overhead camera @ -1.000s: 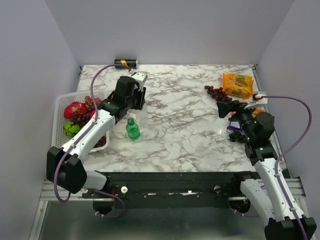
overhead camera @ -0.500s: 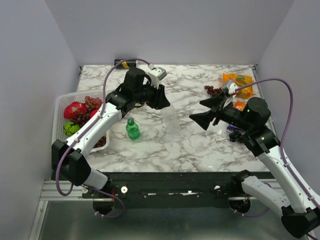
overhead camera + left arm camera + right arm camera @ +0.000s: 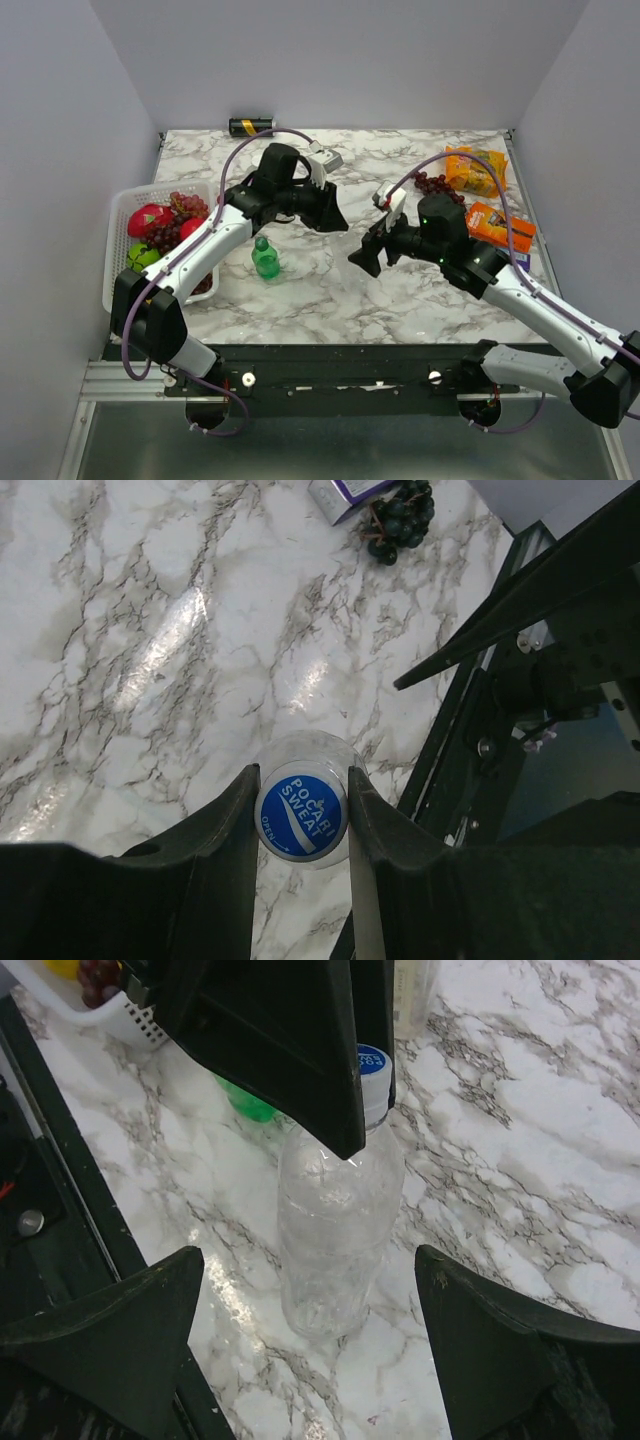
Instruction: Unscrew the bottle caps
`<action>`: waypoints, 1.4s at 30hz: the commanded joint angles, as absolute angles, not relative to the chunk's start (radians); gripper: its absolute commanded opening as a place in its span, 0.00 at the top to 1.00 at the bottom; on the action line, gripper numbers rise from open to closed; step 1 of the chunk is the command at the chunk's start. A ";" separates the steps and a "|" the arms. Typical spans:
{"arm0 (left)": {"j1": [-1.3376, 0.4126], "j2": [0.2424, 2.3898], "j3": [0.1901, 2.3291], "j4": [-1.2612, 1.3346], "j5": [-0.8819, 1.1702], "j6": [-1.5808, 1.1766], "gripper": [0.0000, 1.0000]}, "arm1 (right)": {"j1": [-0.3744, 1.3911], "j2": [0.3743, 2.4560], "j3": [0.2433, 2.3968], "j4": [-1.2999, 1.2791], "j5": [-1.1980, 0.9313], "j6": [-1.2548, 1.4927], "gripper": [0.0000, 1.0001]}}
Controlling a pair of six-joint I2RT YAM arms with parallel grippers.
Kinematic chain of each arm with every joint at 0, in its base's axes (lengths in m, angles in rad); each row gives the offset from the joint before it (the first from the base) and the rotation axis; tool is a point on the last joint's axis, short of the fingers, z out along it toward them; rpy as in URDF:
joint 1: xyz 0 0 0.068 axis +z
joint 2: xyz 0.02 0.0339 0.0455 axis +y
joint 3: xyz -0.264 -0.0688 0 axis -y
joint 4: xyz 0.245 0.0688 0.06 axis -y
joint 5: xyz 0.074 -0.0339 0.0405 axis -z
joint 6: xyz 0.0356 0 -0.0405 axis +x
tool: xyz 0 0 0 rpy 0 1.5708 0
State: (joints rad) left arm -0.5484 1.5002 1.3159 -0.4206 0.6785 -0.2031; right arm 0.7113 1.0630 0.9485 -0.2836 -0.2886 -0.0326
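The large clear plastic bottle [image 3: 335,1230] is gripped at its blue cap [image 3: 301,816] by the clenched left fingers [image 3: 225,860], upright over the white marble surface [image 3: 150,630]. The right fingers [image 3: 100,1330] are spread wide on both sides of it, not touching.

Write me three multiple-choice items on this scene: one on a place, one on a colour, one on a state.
1. Where on the table is the can? A. far edge B. near edge C. middle
2. What colour is the cap in the left gripper? A. red B. blue C. white
3. How is the right gripper? A. shut on the cap B. shut on nothing C. open
Answers: 1 A, it lies at the far-left corner; 2 B, the left wrist view shows a blue top; 3 C, its fingers stand wide apart.
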 commanded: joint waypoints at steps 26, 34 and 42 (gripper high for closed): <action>-0.595 1.418 1.230 -0.222 0.724 -0.287 0.01 | 0.765 1.144 0.891 -0.091 -0.301 -0.005 0.79; -0.584 1.303 1.160 -0.177 0.441 -0.267 0.01 | 0.765 1.098 0.867 -0.087 -0.313 -0.003 0.80; -0.523 1.124 1.011 0.060 0.420 -0.356 0.01 | 0.753 1.069 0.857 -0.087 -0.167 0.054 0.81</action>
